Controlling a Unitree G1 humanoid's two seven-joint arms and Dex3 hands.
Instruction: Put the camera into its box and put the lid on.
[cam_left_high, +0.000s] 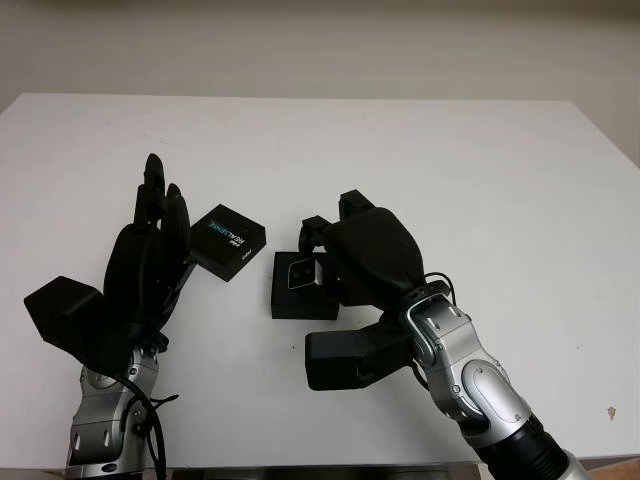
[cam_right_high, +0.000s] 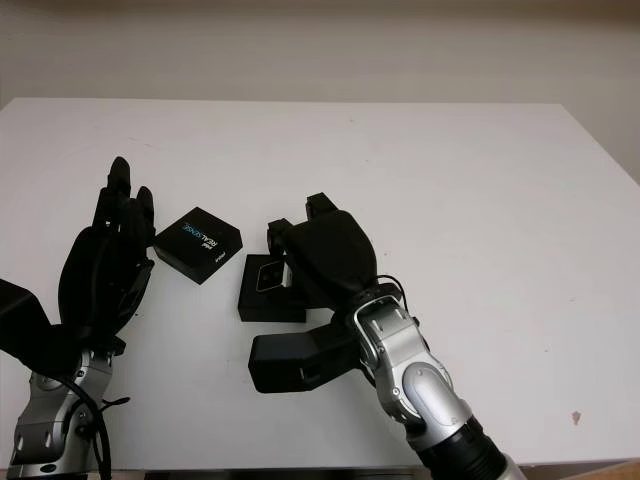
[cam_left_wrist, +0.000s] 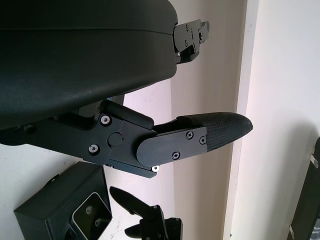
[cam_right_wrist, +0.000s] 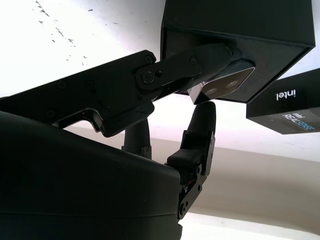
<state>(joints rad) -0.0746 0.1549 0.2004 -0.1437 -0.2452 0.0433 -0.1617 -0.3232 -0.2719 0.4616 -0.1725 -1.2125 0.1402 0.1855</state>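
**Inspector:** Location of camera (cam_left_high: 300, 272)?

**Assessor:** Seated in the open black box (cam_left_high: 290, 300), or at its mouth, near table (cam_left_high: 450, 170) centre. Dark face turned up. Depth of seating not verifiable. Lid (cam_left_high: 228, 241) flat on the table just beside the box, toward the left hand, printed side up.

**Inspector:** Hand status?

**Assessor:** Right hand (cam_left_high: 370, 255) over the box, closed on the camera. In the right wrist view, fingers (cam_right_wrist: 200, 120) pinched against opposite sides of the body. Left hand (cam_left_high: 150, 260) open, raised upright beside the lid, holding nothing.

**Inspector:** Handling character of the camera?

**Assessor:** Judged small, rigid and light. Smooth metallic shell, so likely slippery under hard finger pads. Lens windows on the face presumed fragile. Recommended hold on the long side walls, never across the face. Release only once level in the recess.

**Inspector:** Materials and shapes otherwise?

**Assessor:** Box and lid both matte black, apparently stiff card, square-edged and shallow. Lid marked with white and blue lettering. Table top plain white, smooth, low friction expected, so lid liable to slide under a push.

**Inspector:** Grip for the lid?

**Assessor:** Opposite edges, pinched from above. Light and stiff by appearance. Risk of catching on the box rim if lowered tilted.
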